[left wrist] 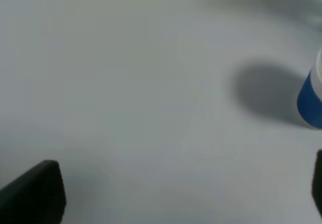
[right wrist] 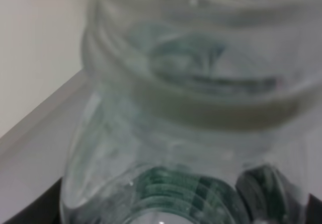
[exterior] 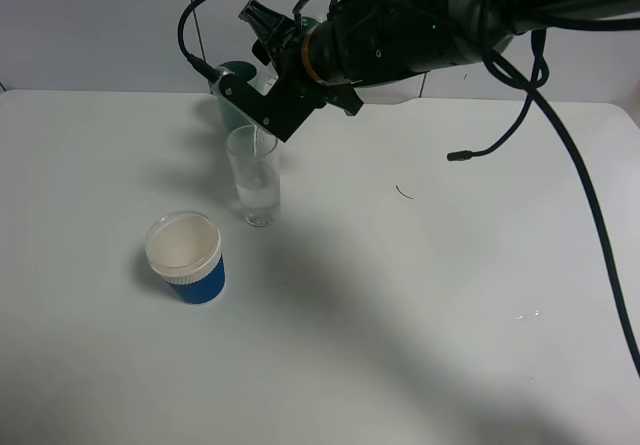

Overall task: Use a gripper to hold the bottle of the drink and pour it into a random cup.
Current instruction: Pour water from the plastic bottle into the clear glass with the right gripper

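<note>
Blue ribbed cup (exterior: 186, 257) stands nearest on the white table (exterior: 420, 305); just right of it, the clear glass (exterior: 254, 183) holds a little liquid. Above its rim, the right gripper (exterior: 262, 115) is clenched around the bottle of the drink (right wrist: 166, 133), tipped toward the glass.

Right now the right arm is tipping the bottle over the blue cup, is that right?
Not quite. The right arm is tipping the bottle over the glass, not the blue cup, which stands apart from the glass, nearer the camera. The exterior high view shows this.
</note>
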You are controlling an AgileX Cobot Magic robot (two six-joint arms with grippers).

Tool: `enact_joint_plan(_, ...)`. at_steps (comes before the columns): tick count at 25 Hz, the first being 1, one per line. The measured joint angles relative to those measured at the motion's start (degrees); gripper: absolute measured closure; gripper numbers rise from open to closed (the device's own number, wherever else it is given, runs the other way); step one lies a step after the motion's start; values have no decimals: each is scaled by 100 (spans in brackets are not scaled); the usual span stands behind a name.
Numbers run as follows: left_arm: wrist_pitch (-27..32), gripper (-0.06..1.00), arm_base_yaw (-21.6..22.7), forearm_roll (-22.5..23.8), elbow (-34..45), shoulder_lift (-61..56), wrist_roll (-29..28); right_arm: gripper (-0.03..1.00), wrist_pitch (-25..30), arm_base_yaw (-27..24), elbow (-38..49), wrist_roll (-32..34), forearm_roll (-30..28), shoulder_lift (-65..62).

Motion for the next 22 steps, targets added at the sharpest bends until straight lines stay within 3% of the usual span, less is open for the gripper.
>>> enact_joint_plan(22, 0, -5, 0, 0, 0, 0, 0, 41, -29, 0, 0, -247, -16, 0)
